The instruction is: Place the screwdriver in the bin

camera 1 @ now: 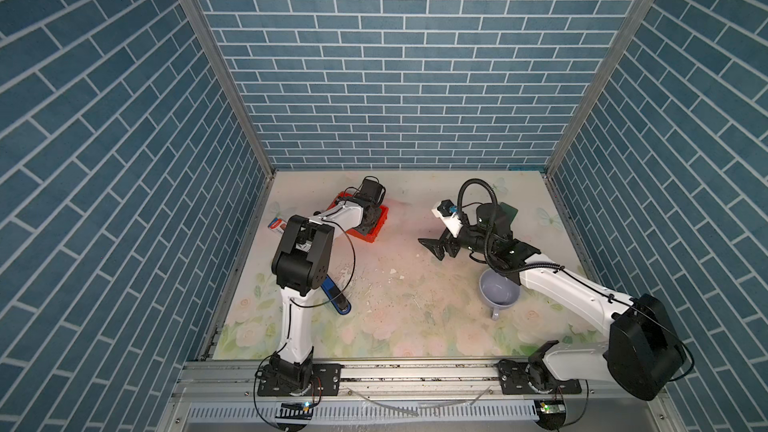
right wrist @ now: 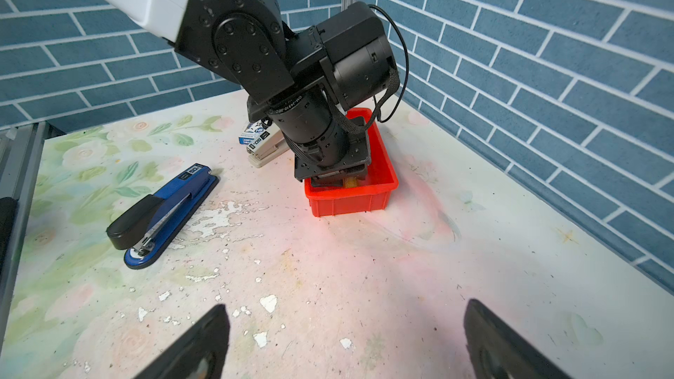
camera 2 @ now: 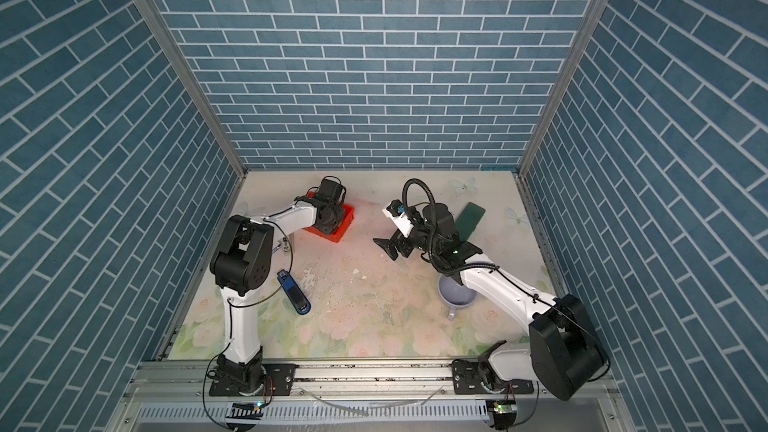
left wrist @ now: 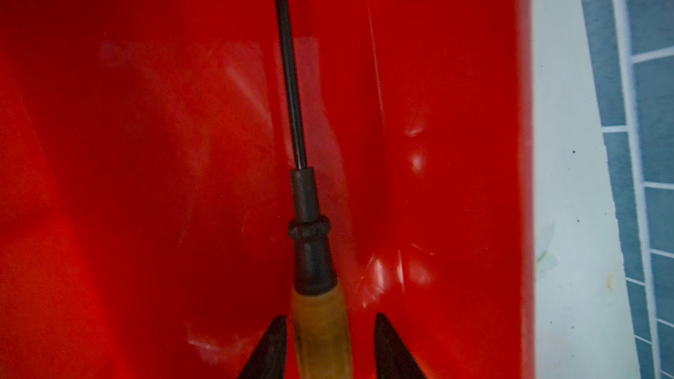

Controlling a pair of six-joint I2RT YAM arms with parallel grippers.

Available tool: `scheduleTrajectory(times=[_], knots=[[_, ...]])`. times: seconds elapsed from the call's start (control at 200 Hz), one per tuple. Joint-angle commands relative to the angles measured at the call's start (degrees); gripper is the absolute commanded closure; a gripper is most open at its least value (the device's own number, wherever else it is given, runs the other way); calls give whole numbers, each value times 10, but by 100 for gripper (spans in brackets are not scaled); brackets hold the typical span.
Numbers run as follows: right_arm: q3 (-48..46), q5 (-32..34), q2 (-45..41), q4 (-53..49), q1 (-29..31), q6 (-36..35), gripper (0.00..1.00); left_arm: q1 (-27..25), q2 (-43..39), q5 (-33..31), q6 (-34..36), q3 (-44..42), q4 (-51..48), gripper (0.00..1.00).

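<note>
The screwdriver (left wrist: 310, 249) lies inside the red bin (left wrist: 146, 176), its yellow-orange handle between the fingers of my left gripper (left wrist: 330, 317) and its black shaft pointing away along the bin floor. The jaws stand open, with red showing between each finger and the handle. In both top views the left wrist is sunk into the bin (camera 1: 376, 229) (camera 2: 337, 235) at the back left. From the right wrist view a bit of yellow handle (right wrist: 351, 183) shows over the bin's rim (right wrist: 350, 202). My right gripper (camera 1: 432, 248) (right wrist: 346, 306) hovers open and empty over the table's middle.
A blue stapler (camera 1: 336, 297) (right wrist: 164, 213) lies front left by the left arm. A small white stapler (right wrist: 262, 147) and its box (camera 1: 277, 225) sit left of the bin. A lavender mug (camera 1: 498, 292) stands under the right forearm, and a dark green box (camera 2: 469, 220) lies behind it.
</note>
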Motion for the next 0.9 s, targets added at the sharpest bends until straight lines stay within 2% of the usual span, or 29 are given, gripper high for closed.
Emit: scheduleTrajectory(times=[0.0,0.18,0.45,0.635,0.81,0.895], knots=[[9,13,-14,-11,3,-20,1,2,-18,-10,21,-4,8,47],[2,19,-23,-3,3,-25,1,0,-56,-23,53,-22,28,33],[-5,0,-36,29,3,-20,1,-19,-146,-71,120,-69,52,1],[-19,0,-60,53,3,-15,1,-32,-227,-114,234,-125,95,0],[-36,28,-89,62,2,-9,1,-41,-321,-145,342,-229,189,0],[-52,38,-102,80,-4,10,1,-41,-367,-141,421,-281,231,0]])
